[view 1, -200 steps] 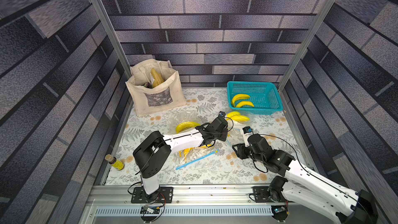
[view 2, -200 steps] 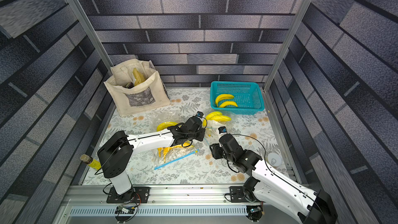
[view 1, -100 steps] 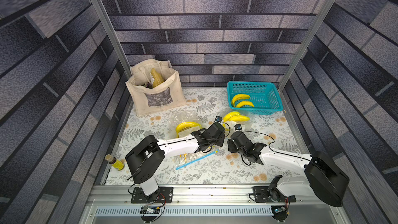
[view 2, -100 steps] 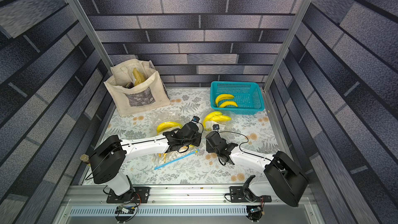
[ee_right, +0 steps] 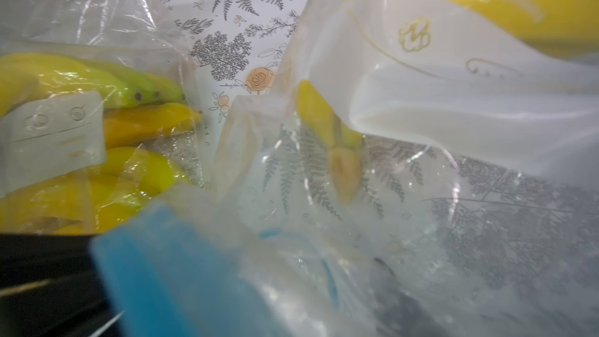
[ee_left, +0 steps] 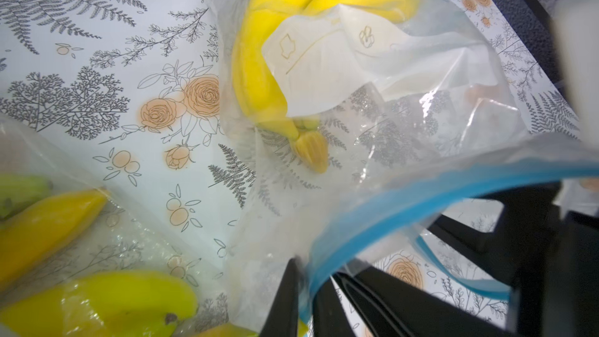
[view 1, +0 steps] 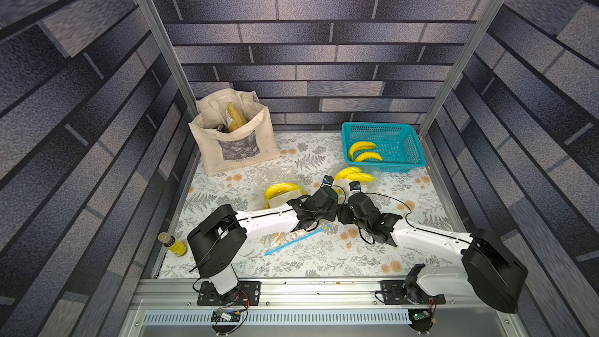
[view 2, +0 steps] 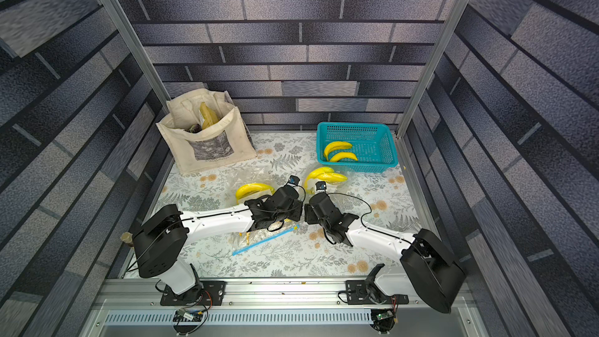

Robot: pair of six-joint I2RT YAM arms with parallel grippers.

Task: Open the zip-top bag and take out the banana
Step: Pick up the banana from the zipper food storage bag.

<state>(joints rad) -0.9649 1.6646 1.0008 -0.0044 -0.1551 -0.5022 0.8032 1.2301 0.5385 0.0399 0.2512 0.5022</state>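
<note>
Floral tabletop (view 1: 324, 254) held the zip-top bag (ee_left: 421, 118) mid-table, just in front of the teal basket (view 1: 382, 147). L gripper (ee_left: 304, 273) was clamped on its blue zip edge. R gripper (view 1: 343, 214) sat at the bag mouth, part open and not gripping. Inside lay the banana (ee_left: 259, 59).

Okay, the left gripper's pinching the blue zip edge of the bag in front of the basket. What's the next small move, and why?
Probably close the right gripper on the opposite blue lip. The left gripper pinches one lip of the zip-top bag, its mouth gapes only partly, and the banana lies inside. The right jaws look apart, so gripping lets both arms spread the mouth.
</note>
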